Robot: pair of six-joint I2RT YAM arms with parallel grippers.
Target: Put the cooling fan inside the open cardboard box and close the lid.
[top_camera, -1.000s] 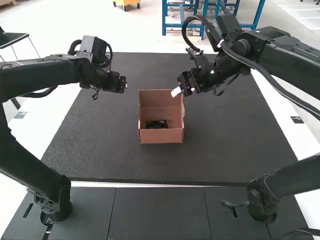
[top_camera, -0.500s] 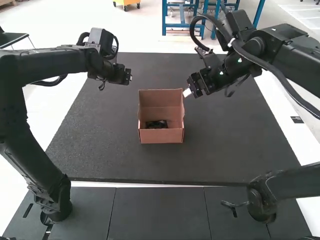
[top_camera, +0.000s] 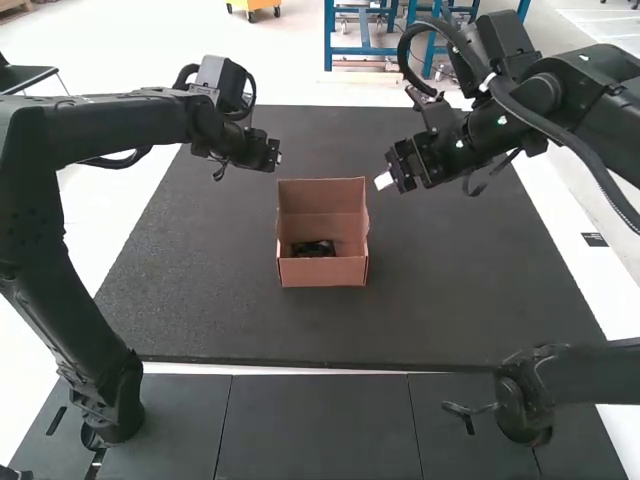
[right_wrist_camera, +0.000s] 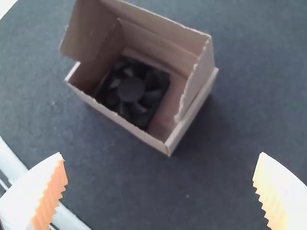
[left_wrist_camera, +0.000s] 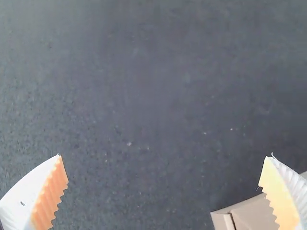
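Note:
An open cardboard box [top_camera: 322,232] stands mid-mat with its lid flap upright at the back. The black cooling fan [top_camera: 313,247] lies flat on the box floor, its round hub and blades plain in the right wrist view [right_wrist_camera: 132,91]. My left gripper [top_camera: 266,155] hangs open above the mat just behind the box's back left corner; a corner of the cardboard [left_wrist_camera: 240,218] shows beside one finger. My right gripper [top_camera: 392,173] is open, up and to the right of the box's back right corner, with nothing between its fingers.
The black mat [top_camera: 450,270] covers the table, with white table surface [top_camera: 60,260] along both sides. Blue metal frames [top_camera: 350,30] stand beyond the far edge.
The left gripper has moved right, toward the box's back left corner. The right gripper has drawn back to the right and up, away from the lid flap. Box and fan have not moved.

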